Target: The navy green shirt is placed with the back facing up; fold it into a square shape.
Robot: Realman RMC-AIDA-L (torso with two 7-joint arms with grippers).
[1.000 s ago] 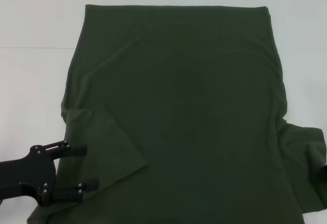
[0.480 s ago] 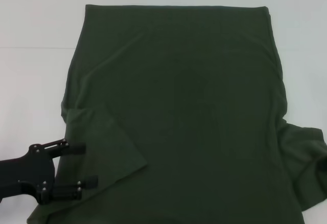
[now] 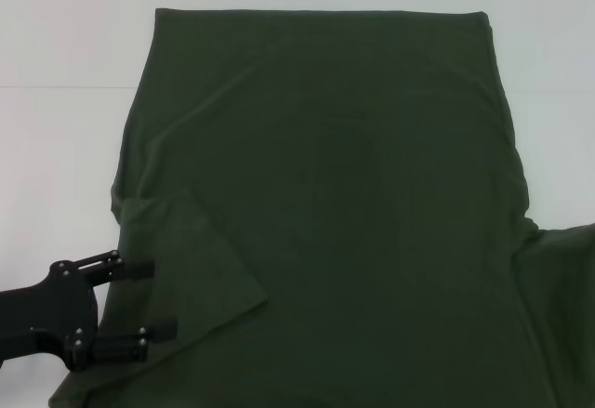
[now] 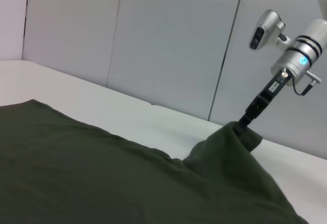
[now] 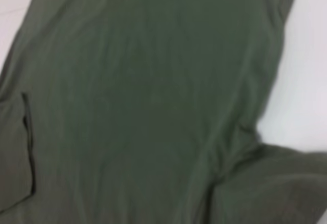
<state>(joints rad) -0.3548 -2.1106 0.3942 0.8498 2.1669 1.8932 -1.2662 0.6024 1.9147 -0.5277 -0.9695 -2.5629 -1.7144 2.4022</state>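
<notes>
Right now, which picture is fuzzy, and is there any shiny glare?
The right wrist view is soft and blurry across the shirt. The head view is sharp, with the left claw crisp. The left wrist view is clear too. No glare shows; the cloth looks matte.

We are looking at a plain white matte tabletop (image 3: 65, 148) that is filling the head view from nine o'clock round through twelve to three. A faint straight seam line (image 3: 65, 86) is running across it at about ten o'clock. Soft, even light is falling over it, casting hardly any shadow. In the left wrist view we are seeing the same white surface stretching away to a pale grey panelled wall (image 4: 168, 45), which is showing thin dark vertical joints (image 4: 227, 50) between its flat panels, one standing near twelve o'clock.
</notes>
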